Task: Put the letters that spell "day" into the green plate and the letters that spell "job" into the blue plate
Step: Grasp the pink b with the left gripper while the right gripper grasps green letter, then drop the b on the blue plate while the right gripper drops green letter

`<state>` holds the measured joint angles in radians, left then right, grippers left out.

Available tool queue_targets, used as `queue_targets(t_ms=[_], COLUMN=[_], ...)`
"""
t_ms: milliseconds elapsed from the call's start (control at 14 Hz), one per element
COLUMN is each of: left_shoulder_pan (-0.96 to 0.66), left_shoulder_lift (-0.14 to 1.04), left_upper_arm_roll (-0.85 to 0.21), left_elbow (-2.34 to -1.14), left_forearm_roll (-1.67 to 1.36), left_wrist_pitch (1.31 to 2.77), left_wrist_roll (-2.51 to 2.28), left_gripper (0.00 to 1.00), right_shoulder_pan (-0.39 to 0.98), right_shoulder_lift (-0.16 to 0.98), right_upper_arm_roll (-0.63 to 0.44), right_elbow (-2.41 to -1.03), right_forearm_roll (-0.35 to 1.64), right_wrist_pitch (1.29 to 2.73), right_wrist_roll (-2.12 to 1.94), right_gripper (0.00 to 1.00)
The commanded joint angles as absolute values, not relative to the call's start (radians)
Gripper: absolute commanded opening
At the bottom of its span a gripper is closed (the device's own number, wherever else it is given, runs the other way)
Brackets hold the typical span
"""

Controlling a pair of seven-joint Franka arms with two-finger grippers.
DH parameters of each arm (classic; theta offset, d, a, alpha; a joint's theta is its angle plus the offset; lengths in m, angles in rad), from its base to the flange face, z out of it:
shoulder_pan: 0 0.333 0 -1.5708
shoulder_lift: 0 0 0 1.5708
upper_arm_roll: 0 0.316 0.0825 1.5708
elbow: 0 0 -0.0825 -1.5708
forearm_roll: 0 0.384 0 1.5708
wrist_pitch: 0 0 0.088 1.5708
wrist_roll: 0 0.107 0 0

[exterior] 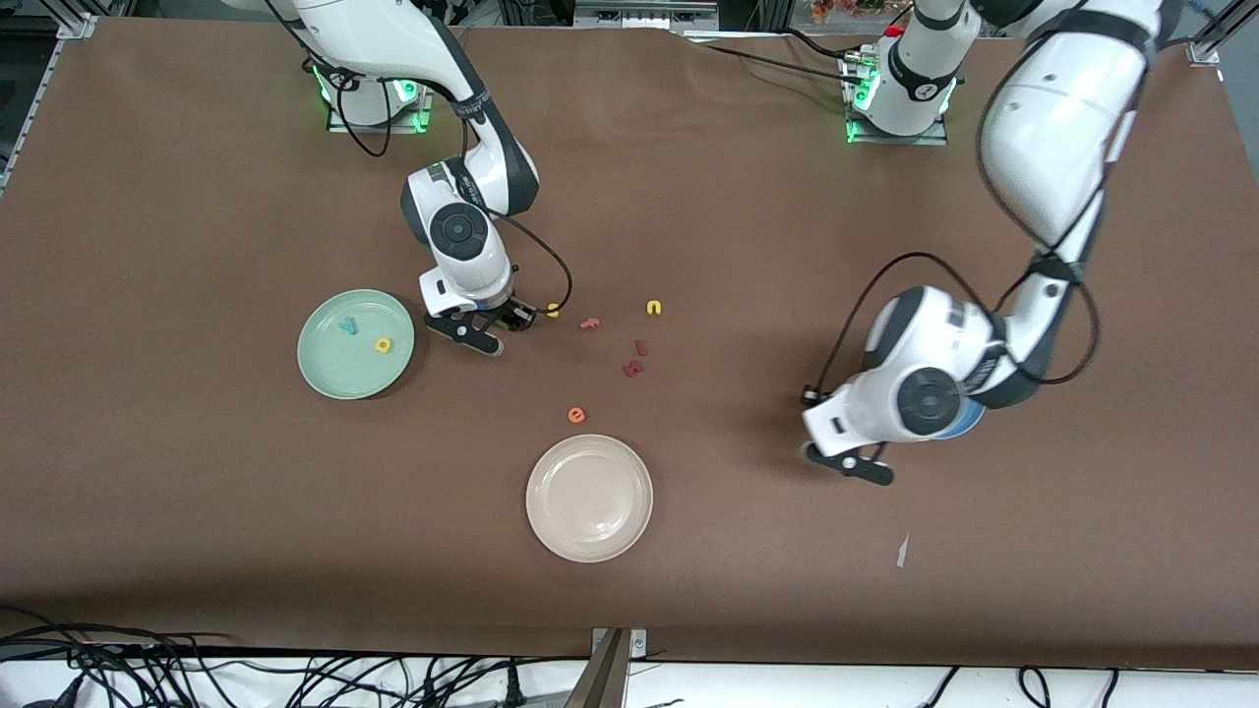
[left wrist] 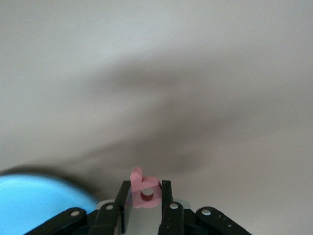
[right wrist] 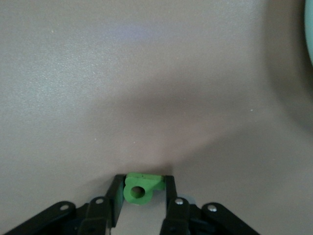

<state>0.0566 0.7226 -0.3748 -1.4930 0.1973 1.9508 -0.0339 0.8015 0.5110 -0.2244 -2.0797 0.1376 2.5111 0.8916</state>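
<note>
My left gripper (left wrist: pixel 145 192) is shut on the pink "b" (left wrist: pixel 145 188). It hangs low (exterior: pixel 852 464) over the table beside the blue plate (left wrist: pixel 39 200), which in the front view shows only as a sliver (exterior: pixel 972 421) under the left wrist. My right gripper (right wrist: pixel 142 188) is shut on the green "a" (right wrist: pixel 139 188), down at the table (exterior: pixel 482 332) next to the green plate (exterior: pixel 334 379). A teal "y" (exterior: pixel 346 325) and a yellow "d" (exterior: pixel 383 345) lie in that plate.
Loose letters lie mid-table: yellow "s" (exterior: pixel 553 311) by the right gripper, a red letter (exterior: pixel 590 323), yellow "u" (exterior: pixel 653 308), two dark red ones (exterior: pixel 636 359) and an orange "e" (exterior: pixel 576 415). A cream-white plate (exterior: pixel 589 498) sits nearer the front camera.
</note>
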Motion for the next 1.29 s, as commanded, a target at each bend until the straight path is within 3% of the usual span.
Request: queue_targets(t_ms=[0,286,501,573,645,1003,1074,1146,1217], left_shoulder_pan=[0.136,0.262,0.305,0.31,0.31,0.296,0.296,0.298,0.301], left_shoulder_lift=[0.537,0.393,0.379,0.382,0.383,0.394,0.396,0.396,0.394], left_upper_arm_roll=[-0.393,-0.393,-0.39,-0.391,-0.39,-0.391,-0.391,-0.391,-0.391], left_elbow=[-1.727,-2.009,-2.089,-2.085,-2.069,-1.782,-1.74,-1.709,-1.682], left_forearm_roll=[0.21,0.21,0.213,0.213,0.213,0.201,0.201,0.201,0.202], left_wrist_pitch=[1.973,2.224,2.299,2.283,2.261,1.897,1.844,1.8,1.766], left_wrist_roll=[0.009,0.086,0.089,0.089,0.089,0.075,0.075,0.075,0.075], left_gripper=[0.01,0.01,0.1,0.42,0.98,1.0,1.0,1.0,1.0], right_shoulder_pan=[0.805,0.802,0.802,0.802,0.801,0.792,0.792,0.792,0.79], right_shoulder_lift=[0.489,0.393,0.348,0.342,0.342,0.353,0.362,0.365,0.359], right_upper_arm_roll=[-0.225,-0.3,-0.418,-0.46,-0.494,-0.6,-0.6,-0.6,-0.601], right_elbow=[-2.086,-2.034,-2.034,-2.037,-2.042,-2.147,-2.17,-2.18,-2.18], right_forearm_roll=[0.149,0.144,0.143,0.146,0.146,0.15,0.15,0.152,0.152], right_wrist_pitch=[2.513,2.305,2.18,2.163,2.143,2.21,2.242,2.261,2.255], right_wrist_roll=[0.874,0.769,0.536,0.469,0.427,0.184,0.184,0.187,0.184], right_gripper=[0.06,0.02,0.02,0.02,0.02,0.05,0.26,0.99,1.0])
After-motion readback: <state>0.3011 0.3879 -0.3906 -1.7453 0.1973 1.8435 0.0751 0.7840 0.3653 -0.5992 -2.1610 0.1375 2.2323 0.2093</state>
